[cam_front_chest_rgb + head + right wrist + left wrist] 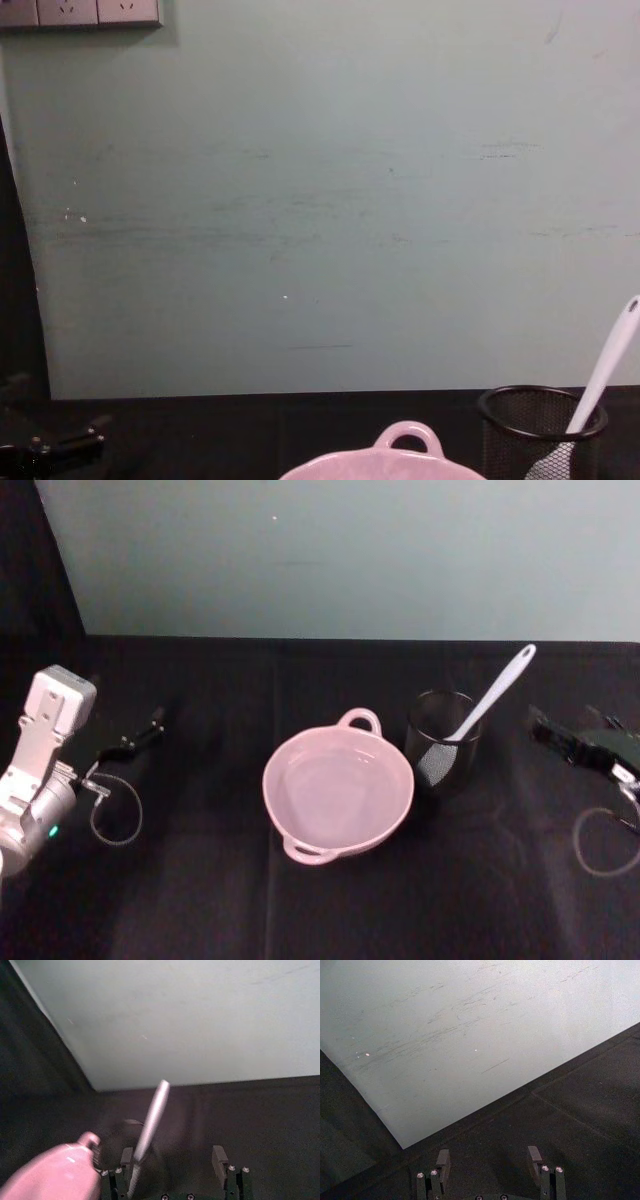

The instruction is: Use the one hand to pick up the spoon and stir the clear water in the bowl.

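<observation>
The pale pink bowl [300, 758] sits mid-table with a loop handle on its far rim; its inside looks glossy. Just to its right, the white spoon [490, 702] leans in a black wire-mesh cup [443, 742], handle end up and toward the right. My right gripper [558, 735] moves open above the table to the right of the cup, touching nothing. In the right wrist view the spoon [150, 1125] and the bowl [55, 1175] lie ahead of the open right gripper [172, 1156]. The left gripper [140, 735] lies far left, open [489, 1157]. The chest view shows the bowl [405, 440], cup [540, 425] and spoon [605, 370].
A black cloth covers the table [200, 880], ending at a pale green wall [350, 560] behind. Grey cable loops lie beside each arm, left [115, 810] and right [600, 845]. Open cloth lies in front of the bowl.
</observation>
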`<state>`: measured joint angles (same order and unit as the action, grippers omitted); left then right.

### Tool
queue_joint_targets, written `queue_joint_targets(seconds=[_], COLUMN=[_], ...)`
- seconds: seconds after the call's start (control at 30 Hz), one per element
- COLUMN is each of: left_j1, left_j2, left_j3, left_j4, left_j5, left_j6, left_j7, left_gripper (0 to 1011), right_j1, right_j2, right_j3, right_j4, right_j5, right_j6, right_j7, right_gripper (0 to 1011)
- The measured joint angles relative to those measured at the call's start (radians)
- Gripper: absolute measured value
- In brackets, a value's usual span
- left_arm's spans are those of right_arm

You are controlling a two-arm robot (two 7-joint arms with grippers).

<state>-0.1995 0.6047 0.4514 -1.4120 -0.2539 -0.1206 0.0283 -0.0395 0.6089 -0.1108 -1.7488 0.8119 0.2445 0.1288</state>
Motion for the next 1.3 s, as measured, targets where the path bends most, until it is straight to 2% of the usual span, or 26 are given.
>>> queue_joint_targets(seconds=[0.03,0.07,0.17,0.2,0.23,0.27,0.4,0.47,0.5,0.6,0.67,0.7,0.73,0.83,1.0,1.3], left_j1=[0.000,0.000,0.000,0.000,0.000,0.000,0.000,0.000,0.000,0.000,0.000,0.000,0.000,0.000,0.000,0.000], left_j2=[0.000,0.000,0.000,0.000,0.000,0.000,0.000,0.000,0.000,0.000,0.000,0.000,0.000,0.000,0.000,0.000], left_j3=[0.000,0.000,0.000,0.000,0.000,0.000,0.000,0.000,0.000,0.000,0.000,0.000,0.000,0.000,0.000,0.000], left_j4=[0.000,0.000,0.000,0.000,0.000,0.000,0.000,0.000,0.000,0.000,0.000,0.000,0.000,0.000,0.000,0.000], left_j5=[0.000,0.000,0.000,0.000,0.000,0.000,0.000,0.000,0.000,0.000,0.000,0.000,0.000,0.000,0.000,0.000], left_j6=[0.000,0.000,0.000,0.000,0.000,0.000,0.000,0.000,0.000,0.000,0.000,0.000,0.000,0.000,0.000,0.000], left_j7=[0.000,0.000,0.000,0.000,0.000,0.000,0.000,0.000,0.000,0.000,0.000,0.000,0.000,0.000,0.000,0.000], left_gripper=[1011,1011,1011,1011,1011,1011,1011,1011,1011,1011,1011,1011,1011,1011,1011,1011], right_j1=[-0.003,-0.005,0.005,0.021,0.032,0.054,0.097,0.124,0.137,0.156,0.163,0.163,0.164,0.162,0.154,0.153], right_j2=[0.008,0.028,0.051,0.060,0.062,0.064,0.052,0.033,0.019,-0.010,-0.032,-0.032,-0.044,-0.063,-0.077,-0.076], right_j3=[-0.001,-0.005,-0.023,-0.042,-0.052,-0.073,-0.109,-0.130,-0.138,-0.146,-0.146,-0.146,-0.145,-0.144,-0.141,-0.141], right_j4=[-0.005,-0.016,-0.022,-0.020,-0.016,-0.002,0.039,0.084,0.118,0.193,0.245,0.245,0.273,0.315,0.333,0.332], right_j5=[-0.013,-0.050,-0.105,-0.146,-0.166,-0.213,-0.284,-0.329,-0.356,-0.383,-0.384,-0.384,-0.384,-0.383,-0.385,-0.385], right_j6=[0.008,0.031,0.063,0.075,0.076,0.070,0.029,-0.025,-0.076,-0.165,-0.219,-0.219,-0.245,-0.276,-0.279,-0.277], right_j7=[-0.013,-0.042,-0.078,-0.097,-0.104,-0.113,-0.120,-0.119,-0.118,-0.100,-0.080,-0.080,-0.066,-0.045,-0.037,-0.037], right_gripper=[1002,1002,1002,1002,1002,1002,1002,1002,1002,1002,1002,1002,1002,1002,1002,1002])
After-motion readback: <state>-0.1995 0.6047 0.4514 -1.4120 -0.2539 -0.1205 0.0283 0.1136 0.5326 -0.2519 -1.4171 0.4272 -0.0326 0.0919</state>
